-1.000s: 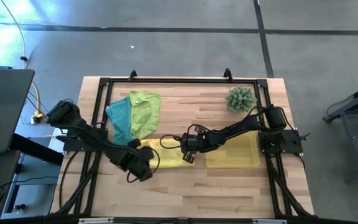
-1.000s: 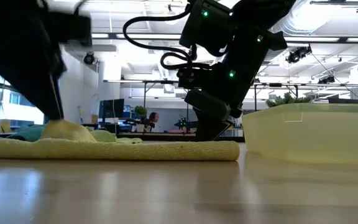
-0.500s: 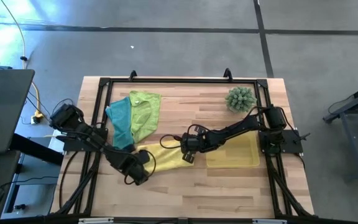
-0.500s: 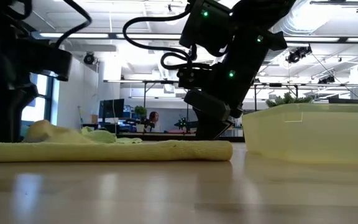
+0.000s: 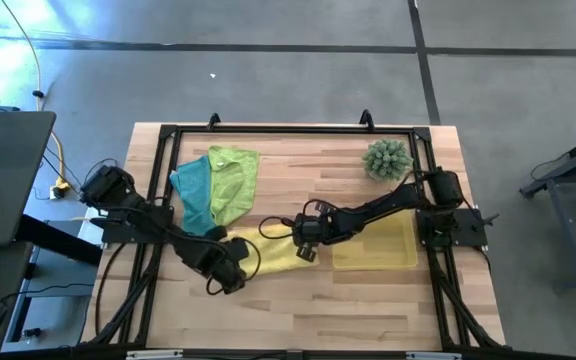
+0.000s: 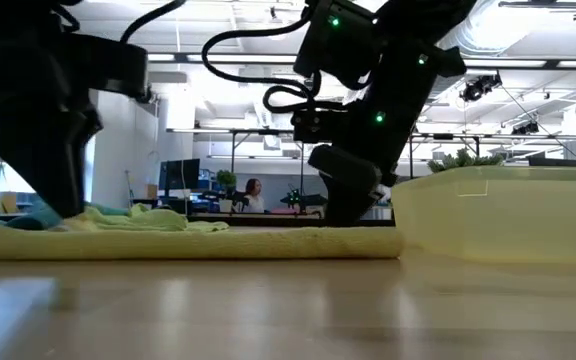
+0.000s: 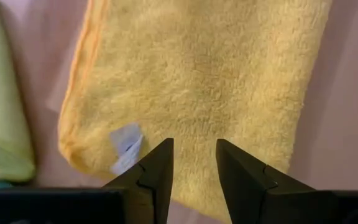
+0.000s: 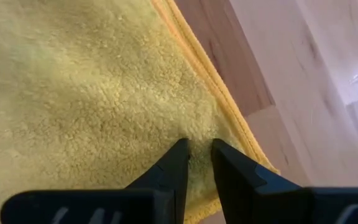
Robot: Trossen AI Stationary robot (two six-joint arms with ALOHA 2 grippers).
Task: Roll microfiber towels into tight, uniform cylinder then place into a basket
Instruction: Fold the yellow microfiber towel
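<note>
Yellow towel [image 5: 273,252], centre of the high view: plain yellow pile with an orange-stitched hem and a small white label [image 7: 126,146]. Upper left: teal blue towel [image 5: 194,190] and lime green towel [image 5: 234,178], both unpatterned. Basket [image 5: 376,246], right of centre: translucent pale yellow. Plant [image 5: 387,159], upper right: spiky green. Table [image 5: 318,300]: light wood planks, black frame. Both arms are dark.

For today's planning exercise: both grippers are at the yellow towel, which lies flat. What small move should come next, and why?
Probably the left gripper should close on the near end of the yellow towel and start turning it over. Its fingers stand apart above the flat, unrolled cloth, while the right gripper pins the far end.
</note>
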